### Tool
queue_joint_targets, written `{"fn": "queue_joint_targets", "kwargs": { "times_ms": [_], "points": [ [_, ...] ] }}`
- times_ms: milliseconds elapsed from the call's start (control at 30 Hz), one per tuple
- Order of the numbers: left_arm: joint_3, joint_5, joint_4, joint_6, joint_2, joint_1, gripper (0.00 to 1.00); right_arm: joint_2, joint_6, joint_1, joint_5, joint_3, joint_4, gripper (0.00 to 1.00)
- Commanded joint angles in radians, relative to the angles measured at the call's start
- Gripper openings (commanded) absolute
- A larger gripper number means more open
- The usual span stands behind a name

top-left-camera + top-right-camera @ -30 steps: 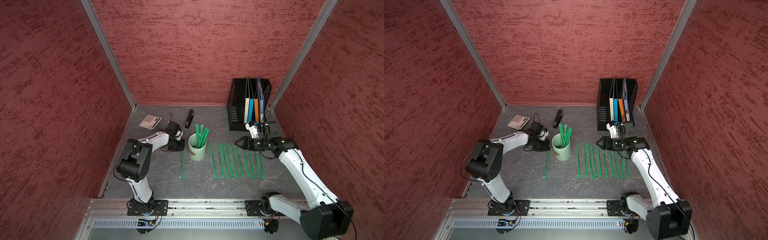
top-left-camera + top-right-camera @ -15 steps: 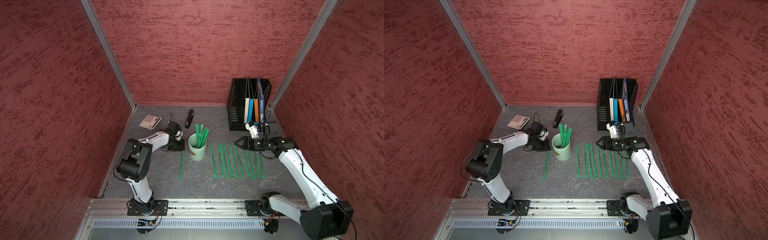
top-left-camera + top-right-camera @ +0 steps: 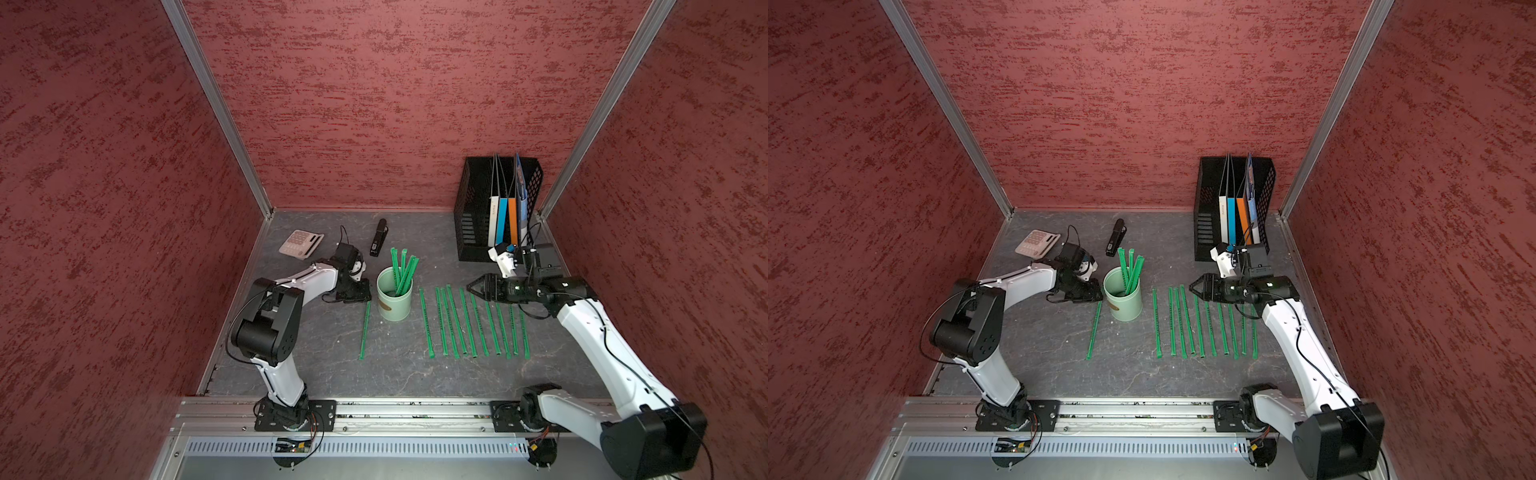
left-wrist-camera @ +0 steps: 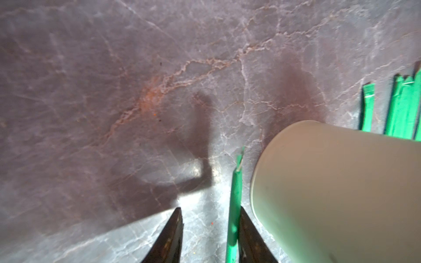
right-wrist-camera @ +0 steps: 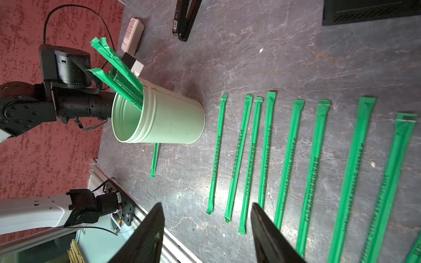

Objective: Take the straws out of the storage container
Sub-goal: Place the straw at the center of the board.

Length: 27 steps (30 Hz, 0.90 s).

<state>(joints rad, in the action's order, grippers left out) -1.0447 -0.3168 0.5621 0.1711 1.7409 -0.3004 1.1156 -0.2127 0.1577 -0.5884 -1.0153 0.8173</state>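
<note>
About 10 straws point(image 3: 427, 323) lay on the surface point(image 3: 324, 365); roughly 4 stood in the storage container point(image 3: 395, 309). The left gripper point(image 4: 210, 209) was apart around 1 laid straw point(image 4: 234, 205) beside it; the right gripper point(image 5: 206, 205) was apart, empty.

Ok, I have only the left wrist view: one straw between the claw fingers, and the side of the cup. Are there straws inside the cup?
Observer: Yes, a few straws stand in the cup, leaning on its rim.
Operator: And where is the right claw?
Observer: The right claw hovers open and empty above the far ends of the laid-out row beside the cup.
</note>
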Motion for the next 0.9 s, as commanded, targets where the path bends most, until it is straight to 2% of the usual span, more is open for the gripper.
{"fn": "queue_joint_targets", "kwargs": {
  "times_ms": [0,267,500,700,867],
  "points": [
    [0.025,-0.072,-0.037,0.000,-0.047,0.019,0.40,-0.020,0.003,0.021,-0.055,0.006,-0.042,0.58],
    [0.041,-0.120,-0.047,-0.020,-0.065,0.048,0.41,-0.062,-0.044,0.109,-0.086,0.012,-0.131,0.59],
    [0.055,-0.160,-0.077,-0.023,-0.117,0.049,0.44,0.033,-0.107,0.255,0.014,-0.018,-0.246,0.59],
    [0.078,-0.206,-0.100,-0.025,-0.172,0.066,0.44,0.186,-0.099,0.369,0.177,-0.105,-0.280,0.56],
    [0.082,-0.217,-0.083,-0.036,-0.212,0.076,0.44,0.246,-0.125,0.394,0.224,-0.149,-0.343,0.46]
  ]
}}
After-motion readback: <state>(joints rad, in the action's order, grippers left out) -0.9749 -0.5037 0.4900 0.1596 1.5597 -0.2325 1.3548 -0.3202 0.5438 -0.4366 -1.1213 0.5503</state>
